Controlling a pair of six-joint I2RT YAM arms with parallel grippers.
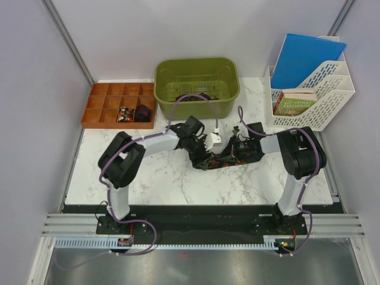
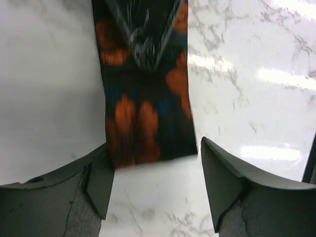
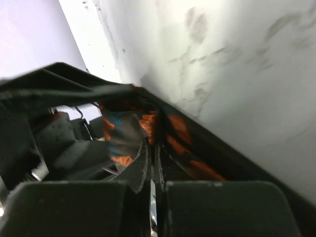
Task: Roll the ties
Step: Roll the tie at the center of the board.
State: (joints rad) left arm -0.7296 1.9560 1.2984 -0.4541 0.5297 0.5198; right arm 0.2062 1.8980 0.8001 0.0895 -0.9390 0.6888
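White marble tabletop (image 1: 178, 184) between grey panels, both arms meeting over a tie (image 1: 228, 159) laid flat at its centre.
Left gripper (image 2: 154, 148) stood open, its fingers straddling the tie's cut end without pinching it; right gripper (image 3: 152, 170) was closed, tie fabric right at its tips. A green tub (image 1: 161, 89) crowded the back edge just behind them, an orange tray (image 1: 110, 89) with rolled ties (image 1: 133, 113) sat at back left, a file rack (image 1: 323, 101) at right. Bare marble lay toward the near edge.

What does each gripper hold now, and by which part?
The right gripper is shut on the tie, pinching a fold of cloth; where along its length cannot be told. The left gripper is open over the tie's end and holds nothing.
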